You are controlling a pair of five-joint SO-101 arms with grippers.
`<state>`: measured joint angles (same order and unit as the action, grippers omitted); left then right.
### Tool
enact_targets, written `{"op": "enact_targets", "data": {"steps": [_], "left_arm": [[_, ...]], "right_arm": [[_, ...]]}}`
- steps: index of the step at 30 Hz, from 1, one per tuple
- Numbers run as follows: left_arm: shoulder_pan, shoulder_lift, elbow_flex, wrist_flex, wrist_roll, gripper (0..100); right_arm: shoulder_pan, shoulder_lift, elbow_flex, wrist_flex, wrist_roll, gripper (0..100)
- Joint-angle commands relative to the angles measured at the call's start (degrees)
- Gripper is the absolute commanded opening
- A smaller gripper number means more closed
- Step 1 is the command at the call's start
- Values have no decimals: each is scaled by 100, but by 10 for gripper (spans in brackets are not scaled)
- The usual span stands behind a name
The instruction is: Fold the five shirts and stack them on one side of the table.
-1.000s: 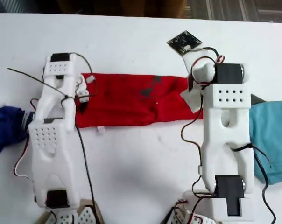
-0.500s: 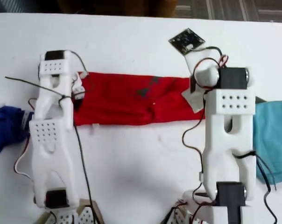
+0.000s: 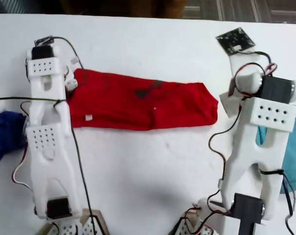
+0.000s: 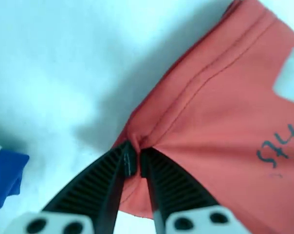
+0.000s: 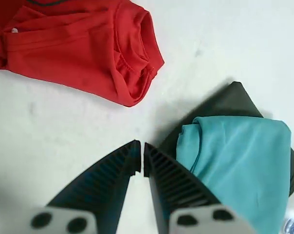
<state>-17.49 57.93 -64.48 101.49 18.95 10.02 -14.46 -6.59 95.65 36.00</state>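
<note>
A red shirt (image 3: 143, 100) lies folded into a long strip across the middle of the white table. My left gripper (image 4: 136, 158) is shut on the hem at its left end (image 3: 75, 81), and the cloth puckers between the fingers. My right gripper (image 5: 141, 157) is shut on nothing and hovers over bare table just off the shirt's right end (image 5: 132, 68); the high view shows it there too (image 3: 227, 100). A teal shirt (image 5: 239, 156) lies folded on a dark one (image 5: 225, 105) beside the right arm. A blue shirt (image 3: 6, 134) is bunched at the left edge.
The table's far edge (image 3: 138, 15) runs along the back, with bare surface behind the red shirt. In front of the shirt, bare white table (image 3: 148, 171) lies between the two arm bases. Loose cables hang along both arms.
My left gripper has pulled the red shirt's left end back and to the left. The right gripper has let go of the right end and swung off to the right.
</note>
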Motion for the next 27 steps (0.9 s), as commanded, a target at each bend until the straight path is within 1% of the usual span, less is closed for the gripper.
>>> {"op": "enact_targets", "data": {"steps": [1,4,7,11,15,18,22,25,27], "left_arm": [[-18,-53,-207,88,-88,27],[237,-97,127,88,-352,27],[281,-114,435,88,-387,27],[26,-114,796,88,-431,27],[-255,-114,1358,88,-862,27],[-404,-114,1710,88,-967,27],[-475,-123,1719,88,-967,28],[-378,-123,1604,88,-967,28],[-299,-176,1631,97,-967,49]], "right_arm": [[145,-233,-35,-84,44,19],[145,-233,-35,-84,44,19],[136,-242,-44,-84,44,19],[163,-242,-44,-84,44,19],[127,-242,-44,-92,44,19],[127,-242,-44,-163,44,19],[127,-242,-44,-242,44,19],[119,-242,-44,-242,44,19],[119,-242,-44,-242,44,19]]}}
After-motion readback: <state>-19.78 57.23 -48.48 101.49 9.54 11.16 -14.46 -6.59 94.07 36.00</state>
